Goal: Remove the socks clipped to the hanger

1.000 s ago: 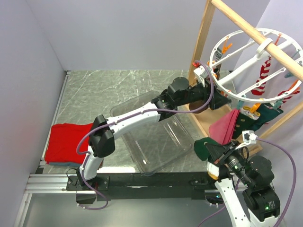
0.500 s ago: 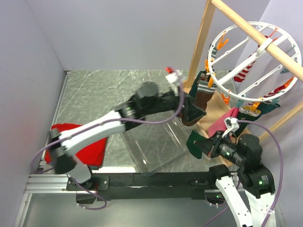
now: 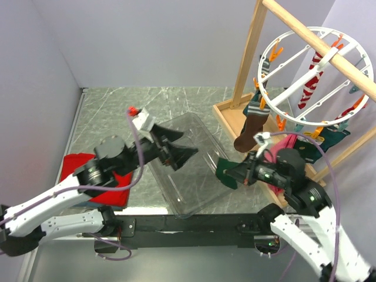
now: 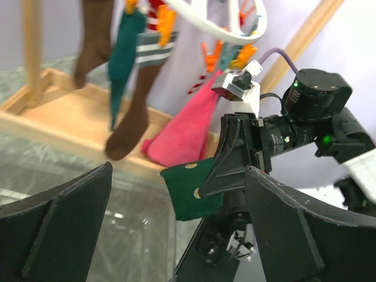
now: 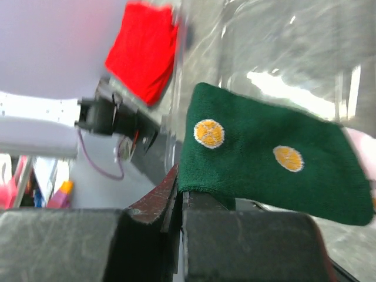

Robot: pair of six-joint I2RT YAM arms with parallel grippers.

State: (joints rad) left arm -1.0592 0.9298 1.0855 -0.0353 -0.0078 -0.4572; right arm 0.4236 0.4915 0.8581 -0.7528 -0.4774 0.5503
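Top: left pincer spread wide above clear tray — right pincer pinches green dotted sock, apart from hanger. Left wrist: pink sock hangs clipped. Right wrist: jaws pressed on sock — red cloth beyond.

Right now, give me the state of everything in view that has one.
Left gripper: open, empty.
Right gripper: shut on dotted sock.
Dotted sock: off the hanger, held.
Hanger: hung on the rail, socks clipped to it.
Pink sock: clipped.
Brown-toed sock: clipped, hanging.
Striped sock: clipped.
Tray: empty.
Red cloth: folded flat.
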